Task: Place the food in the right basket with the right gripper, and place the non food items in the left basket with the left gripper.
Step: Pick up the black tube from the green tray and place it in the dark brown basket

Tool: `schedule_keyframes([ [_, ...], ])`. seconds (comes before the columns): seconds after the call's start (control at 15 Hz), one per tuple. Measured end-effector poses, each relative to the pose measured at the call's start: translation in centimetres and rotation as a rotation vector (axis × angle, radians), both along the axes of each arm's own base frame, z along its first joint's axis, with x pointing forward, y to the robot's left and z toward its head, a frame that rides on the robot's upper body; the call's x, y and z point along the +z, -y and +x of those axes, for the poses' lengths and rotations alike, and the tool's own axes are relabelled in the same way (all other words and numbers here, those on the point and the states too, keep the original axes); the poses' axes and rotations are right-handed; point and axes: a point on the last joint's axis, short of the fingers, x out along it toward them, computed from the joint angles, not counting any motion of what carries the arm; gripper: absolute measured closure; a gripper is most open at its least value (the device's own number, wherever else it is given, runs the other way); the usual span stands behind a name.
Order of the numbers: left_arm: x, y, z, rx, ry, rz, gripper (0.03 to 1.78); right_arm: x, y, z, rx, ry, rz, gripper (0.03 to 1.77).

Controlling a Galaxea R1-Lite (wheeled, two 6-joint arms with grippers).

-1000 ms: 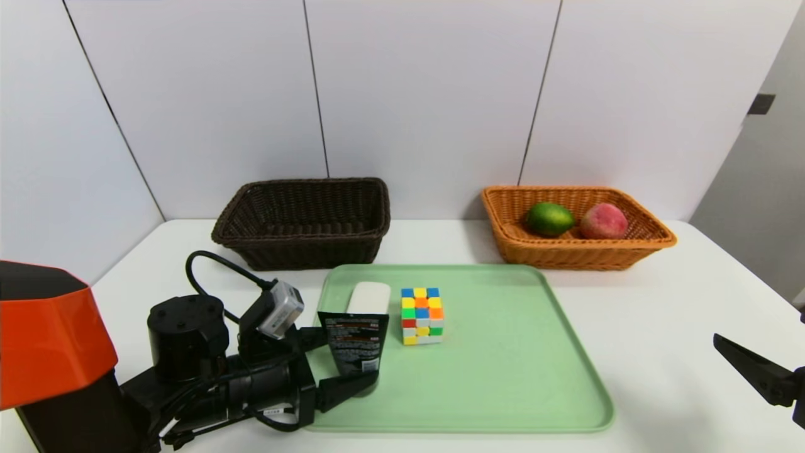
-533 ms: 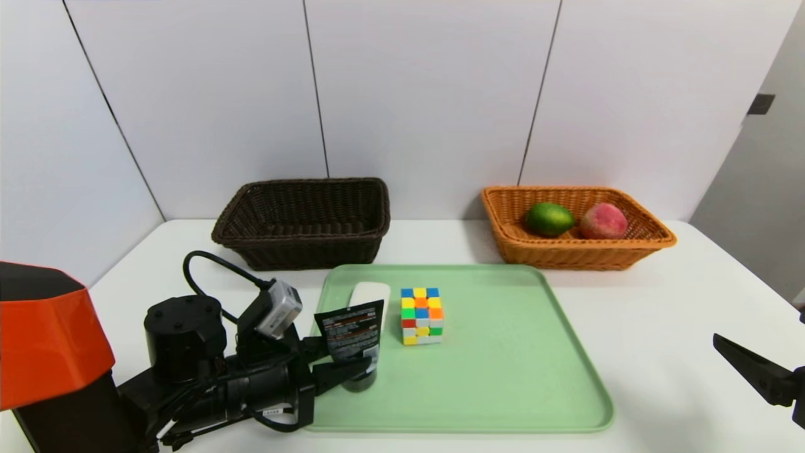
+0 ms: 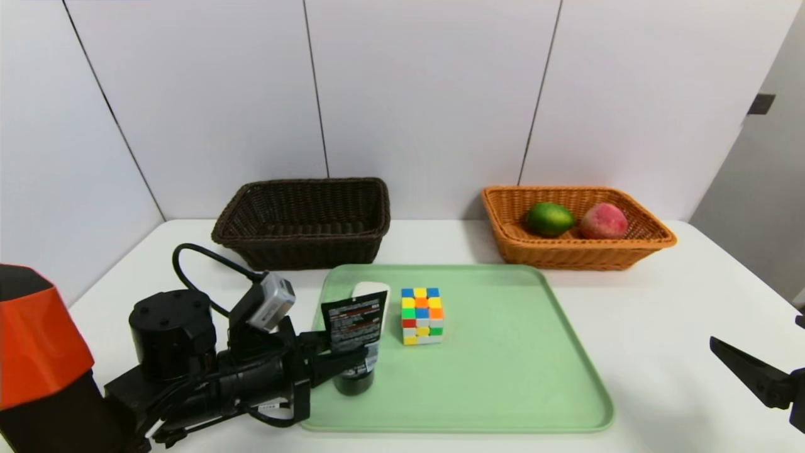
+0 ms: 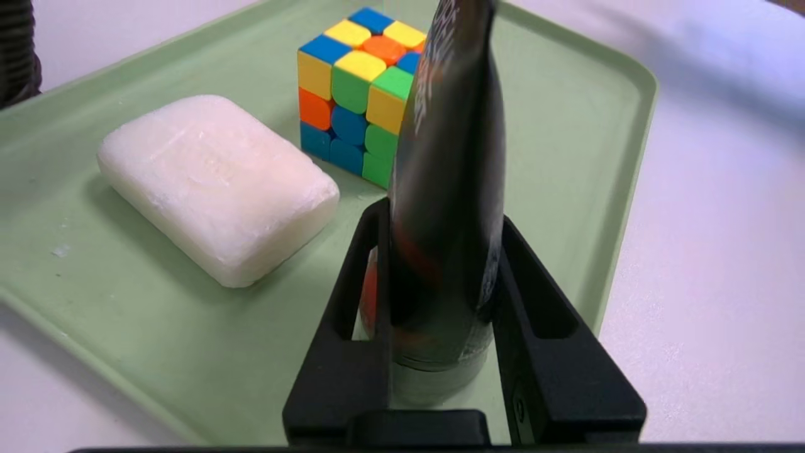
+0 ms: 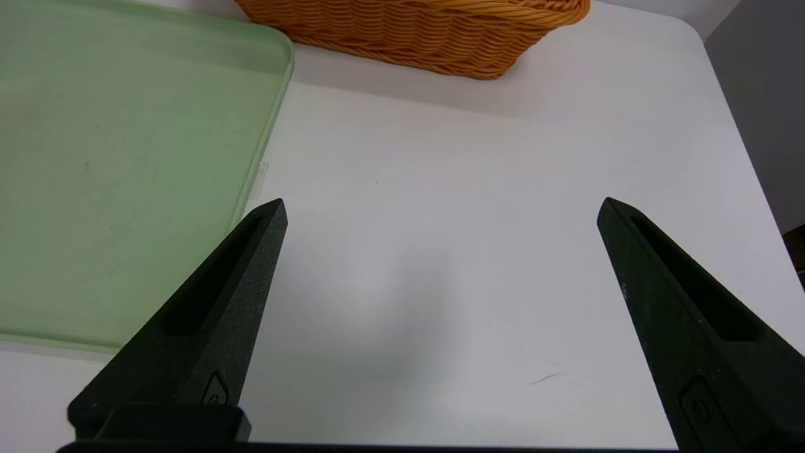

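A black tube [image 3: 355, 321] with red and white print stands cap down at the left end of the green tray [image 3: 503, 377]. My left gripper [image 3: 352, 366] is shut on its lower body. In the left wrist view both fingers press the black tube [image 4: 453, 126] just above the cap, at the left gripper [image 4: 443, 217]. A white soap bar [image 3: 368, 290] [image 4: 214, 182] lies behind the tube, with a colourful puzzle cube [image 3: 421, 314] [image 4: 358, 88] beside it. My right gripper [image 5: 440, 207] hangs open and empty over the table at the right edge [image 3: 748, 374].
The dark brown left basket [image 3: 302, 220] stands behind the tray. The orange right basket [image 3: 566, 251] [image 5: 415, 31] holds a green lime [image 3: 549, 219] and a pinkish peach [image 3: 604, 221]. White wall panels close off the table's back.
My left gripper has shut on the black tube. The tube still stands cap down at the tray's left end. The right arm has not moved.
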Motion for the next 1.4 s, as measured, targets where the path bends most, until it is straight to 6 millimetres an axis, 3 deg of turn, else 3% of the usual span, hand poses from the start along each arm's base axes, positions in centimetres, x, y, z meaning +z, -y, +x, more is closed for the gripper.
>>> schedule_keyframes([
  [0.13,0.9,-0.1,-0.2,0.016,0.005,-0.033,1.44,-0.2,0.0,0.0,-0.001,-0.006,0.0,0.1],
  [0.27,1.8,-0.3,-0.4,0.043,0.03,-0.05,1.69,-0.3,0.0,-0.1,0.0,-0.01,0.0,0.1],
  [0.33,2.1,-0.3,-0.5,0.046,0.04,-0.055,1.73,-0.4,0.0,-0.1,-0.001,-0.014,-0.001,0.1],
  [0.8,2.7,-0.4,-0.7,0.048,0.062,-0.066,1.74,-0.4,0.0,-0.1,0.0,-0.013,-0.001,0.1],
  [1.4,5.7,-0.2,0.0,0.076,0.188,-0.131,1.77,-0.4,0.0,-0.2,0.0,-0.011,0.0,0.1],
])
